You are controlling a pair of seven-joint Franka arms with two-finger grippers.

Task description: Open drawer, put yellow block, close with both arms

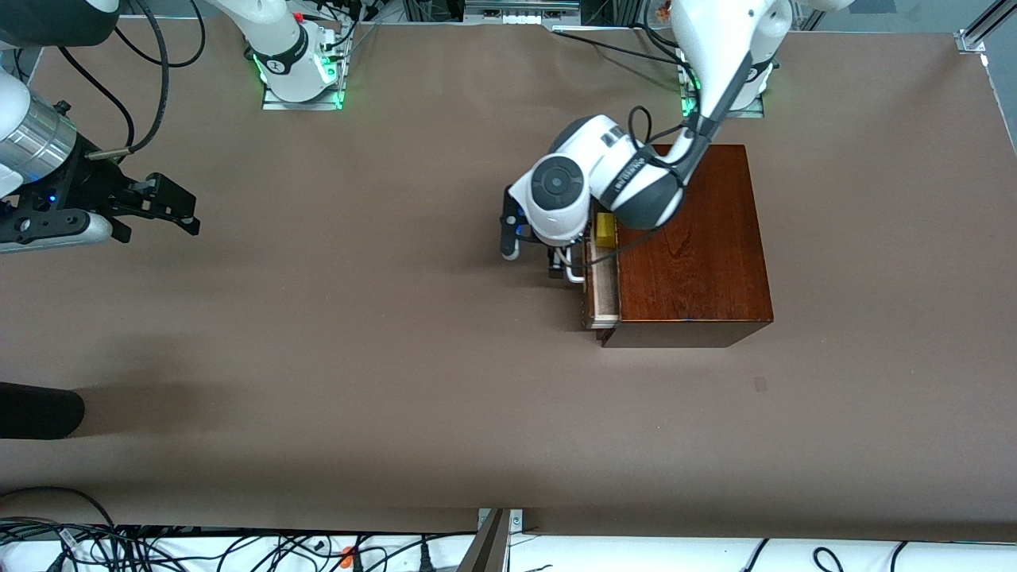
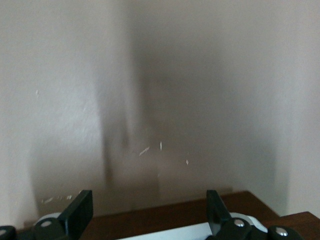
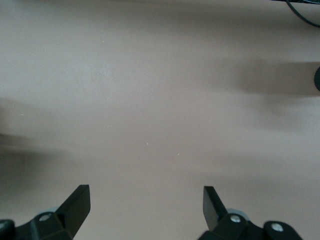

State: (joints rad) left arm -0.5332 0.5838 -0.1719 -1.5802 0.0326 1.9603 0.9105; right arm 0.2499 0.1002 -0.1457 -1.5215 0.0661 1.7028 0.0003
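Start at the right arm's end of the table (image 1: 357, 334): your right gripper (image 1: 163, 214) hangs there over bare brown surface, well apart from everything the task concerns. In its own wrist view the right gripper (image 3: 145, 205) has its two black fingers (image 3: 75, 202) spread wide, with only table between them, and it holds nothing. This arm is waiting. Nearer to the front camera at the same end, a dark rounded object (image 1: 40, 409) pokes in at the table's edge. The right arm's base (image 1: 298, 79) glows green along the top of the front view.

Move on toward the middle and you meet the left arm, which reaches down from its green-lit base (image 1: 719, 99) to the front of the drawer (image 1: 602, 298). Your left gripper (image 1: 531, 254) sits low, just in front of the white handle (image 1: 568, 268). In the left wrist view its fingers (image 2: 80, 210) stand wide apart, with the white bar of the handle (image 2: 170, 233) running across between them against the drawer's dark front (image 2: 150, 217). The jaws are not clamped on anything.

The drawer is pulled out only a little, so a narrow strip of its pale tray shows beside the wooden box (image 1: 691, 246). The yellow block (image 1: 605, 230) lies in that open strip, partly under the left arm's wrist and close against the box
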